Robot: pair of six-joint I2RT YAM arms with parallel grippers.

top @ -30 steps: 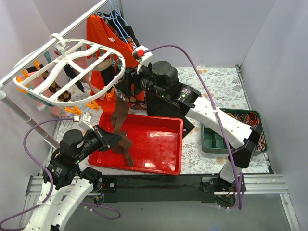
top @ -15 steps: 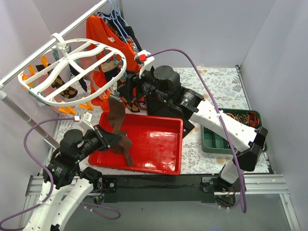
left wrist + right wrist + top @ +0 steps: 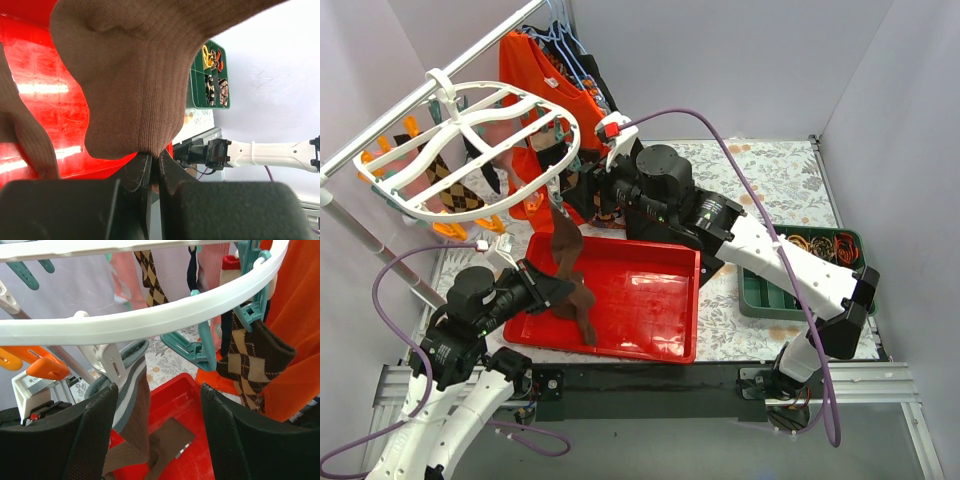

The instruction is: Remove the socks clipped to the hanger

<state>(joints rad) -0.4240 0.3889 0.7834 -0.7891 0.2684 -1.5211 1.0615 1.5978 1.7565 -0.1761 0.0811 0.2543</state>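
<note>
The white oval hanger (image 3: pixel 470 150) hangs from the rail at the upper left, with several socks clipped under it. A brown sock (image 3: pixel 566 245) with a grey-striped cuff (image 3: pixel 125 375) hangs from a white clip (image 3: pixel 107 360) on the hanger's near rim (image 3: pixel 150 320). Its lower end reaches into the red tray (image 3: pixel 650 295). My left gripper (image 3: pixel 155 160) is shut on the sock's lower part (image 3: pixel 135 75) over the tray. My right gripper (image 3: pixel 160 390) is open just below the rim, its left finger (image 3: pixel 75 440) beside the cuff. An argyle sock (image 3: pixel 255 360) hangs in a teal clip (image 3: pixel 195 347) to its right.
An orange shirt (image 3: pixel 535 90) and wire hangers hang on the rail behind the hanger. A green tray (image 3: pixel 800 275) of small items sits at the right on the patterned tablecloth. Orange clips (image 3: pixel 45 367) line the rim on the left. The rail's sloping pole (image 3: pixel 380 255) stands beside my left arm.
My right gripper has opened wider and moved slightly toward the front. The hanger has swung and tilted. The left gripper still holds the brown sock in the same place.
</note>
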